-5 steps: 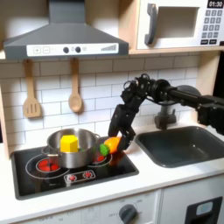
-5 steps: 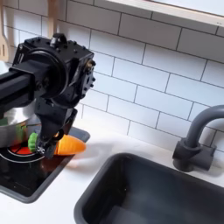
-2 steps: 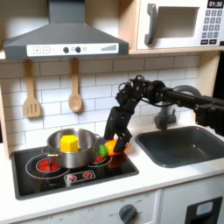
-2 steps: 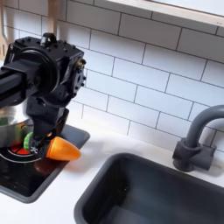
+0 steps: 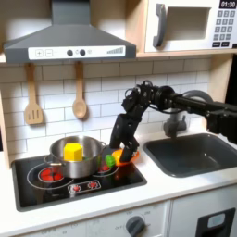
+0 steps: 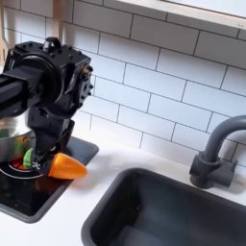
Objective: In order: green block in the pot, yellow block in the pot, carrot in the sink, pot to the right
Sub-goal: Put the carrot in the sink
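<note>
The steel pot (image 5: 72, 161) stands between the stove's two red burners with the yellow block (image 5: 72, 149) inside it. The green block is hidden. The orange carrot (image 5: 119, 155) lies at the stove's right edge, its green leafy end toward the pot. My gripper (image 5: 121, 151) reaches down from above and is open around the carrot. In the second exterior view the gripper (image 6: 41, 160) straddles the carrot (image 6: 69, 166) near its leafy end, tip pointing to the second exterior view's right. The dark grey sink (image 5: 190, 153) lies to the first exterior view's right.
The black stove top (image 5: 56, 180) has red burner rings. A faucet (image 6: 213, 146) rises behind the sink basin (image 6: 159, 207). Two wooden utensils (image 5: 80, 93) hang on the tiled wall under the range hood (image 5: 67, 42). White counter separates stove and sink.
The gripper shifted a little toward the pot, settling on the carrot. The carrot moved slightly with it. Pot and yellow block stayed put.
</note>
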{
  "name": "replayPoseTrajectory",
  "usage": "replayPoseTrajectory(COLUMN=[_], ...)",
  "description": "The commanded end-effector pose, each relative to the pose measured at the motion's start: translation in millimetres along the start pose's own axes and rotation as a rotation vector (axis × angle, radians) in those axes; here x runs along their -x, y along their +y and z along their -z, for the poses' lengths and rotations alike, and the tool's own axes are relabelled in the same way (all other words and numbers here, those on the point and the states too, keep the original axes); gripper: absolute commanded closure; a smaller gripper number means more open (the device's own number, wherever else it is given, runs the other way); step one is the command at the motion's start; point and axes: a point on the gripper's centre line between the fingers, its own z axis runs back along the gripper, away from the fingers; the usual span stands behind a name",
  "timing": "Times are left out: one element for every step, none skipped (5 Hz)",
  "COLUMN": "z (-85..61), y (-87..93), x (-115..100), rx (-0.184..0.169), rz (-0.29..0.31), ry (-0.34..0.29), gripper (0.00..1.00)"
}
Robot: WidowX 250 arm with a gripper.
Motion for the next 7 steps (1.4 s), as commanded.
replayPoseTrajectory(z=[8.5,11.8,12.3,15.3,14.3,6.2,4.1], y=[7.4,8.5,9.0,12.7,12.2,9.6,13.1], x=[3.2,5.2,4.5,2.4,3.8,2.9,1.0], rx=[-0.014,-0.022,-0.020,-0.029,-0.020,0.000,0.003], rz=[-0.012,-0.011,-0.024,-0.036,-0.043,-0.037,-0.036], ry=[-0.004,0.000,-0.002,-0.005,-0.005,-0.014,-0.006], gripper=[0.00,0.00,0.00,0.08,1.00,1.00,1.00])
